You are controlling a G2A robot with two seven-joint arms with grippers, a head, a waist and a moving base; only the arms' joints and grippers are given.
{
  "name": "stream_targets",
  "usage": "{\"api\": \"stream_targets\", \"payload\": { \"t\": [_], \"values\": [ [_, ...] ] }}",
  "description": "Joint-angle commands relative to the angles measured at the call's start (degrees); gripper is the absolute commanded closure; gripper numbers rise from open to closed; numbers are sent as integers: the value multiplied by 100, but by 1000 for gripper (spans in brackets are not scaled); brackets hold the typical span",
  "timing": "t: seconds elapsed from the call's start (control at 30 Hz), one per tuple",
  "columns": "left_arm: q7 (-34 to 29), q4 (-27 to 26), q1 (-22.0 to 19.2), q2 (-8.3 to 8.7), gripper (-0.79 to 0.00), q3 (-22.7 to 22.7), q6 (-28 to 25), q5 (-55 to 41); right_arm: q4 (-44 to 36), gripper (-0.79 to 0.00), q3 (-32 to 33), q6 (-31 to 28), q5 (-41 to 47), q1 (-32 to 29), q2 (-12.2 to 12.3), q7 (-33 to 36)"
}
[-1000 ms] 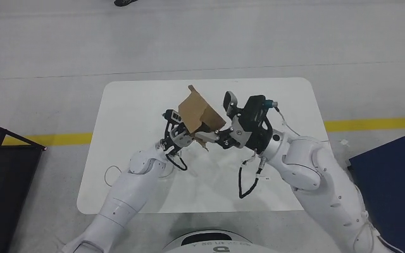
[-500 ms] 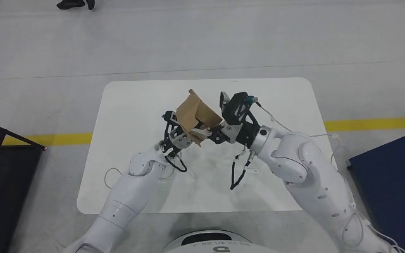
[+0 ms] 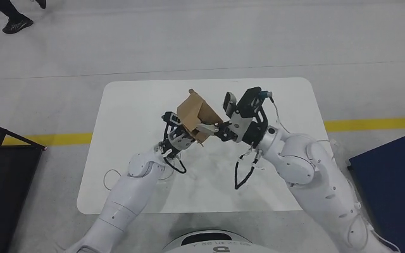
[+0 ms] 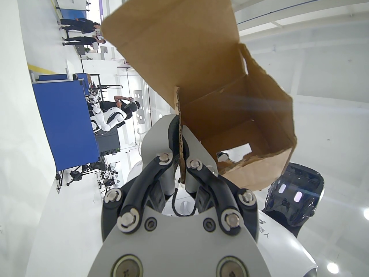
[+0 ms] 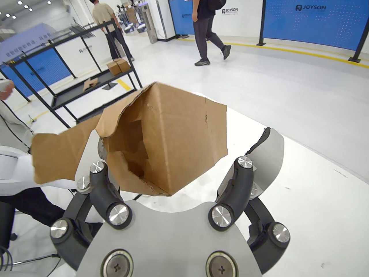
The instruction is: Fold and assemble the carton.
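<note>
White table (image 3: 139, 126) beneath carton (image 3: 197, 114), grey floor (image 3: 190, 38), yellow line (image 3: 364, 124)

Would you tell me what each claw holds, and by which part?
The left claw pinches the carton by a side wall's bare edge; the right claw is open, gripping nothing.

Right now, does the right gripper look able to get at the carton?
Probably yes: the right gripper is open, with a corner of the carton between its fingers and nothing in the way. The left gripper pinches another edge.
</note>
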Motion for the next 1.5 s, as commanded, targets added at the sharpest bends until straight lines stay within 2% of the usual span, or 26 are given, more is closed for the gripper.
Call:
{"api": "stream_targets", "payload": {
  "t": [0.0, 0.1, 0.2, 0.3, 0.43, 0.57, 0.73, 0.9, 1.1, 1.23, 1.4, 1.43, 1.47],
  "values": [
    [-7, 13, 27, 7, 0, -42, 9, 0, -48, -785, 115, -63, 230, -93, 6, -108],
    [17, 42, 53, 26, 0, -160, 4, 32, -133, -785, 282, -396, 1056, -317, 8, -385],
    [71, 54, 47, 53, 0, -310, 9, 129, -287, -785, 502, -759, 1494, -515, 28, -513],
    [183, 83, 17, 78, 0, -465, 46, 212, -501, -785, 657, -1445, 1621, -661, 64, -434],
    [446, 127, -33, 94, 0, -593, 121, 378, -788, -776, 810, -1945, 780, -760, 129, 94],
    [650, 65, -60, 91, 0, -596, 175, 573, -910, -656, 669, -2028, -32, -808, 150, 382],
    [826, -44, -54, 72, 0, -503, 213, 792, -869, -634, 392, -1958, -757, -664, 132, 361],
    [913, -117, -26, 50, 0, -410, 218, 904, -771, -653, 110, -1922, -1042, -468, 102, 236],
    [900, -196, 24, 35, 0, -354, 182, 939, -475, -551, -197, -1895, -1036, -203, 67, 229],
    [887, -207, 56, 36, 0, -362, 166, 976, -362, -394, -340, -1873, -1020, -63, 49, 257],
    [714, -285, 96, 41, 0, -342, 97, 1068, -223, -342, -462, -1787, -1006, 75, 33, 328],
    [676, -286, 99, 43, 0, -346, 72, 1077, -199, -314, -475, -1773, -985, 91, 31, 331],
    [636, -280, 99, 45, 0, -349, 51, 1086, -174, -249, -485, -1765, -945, 104, 30, 330]
  ]
}}
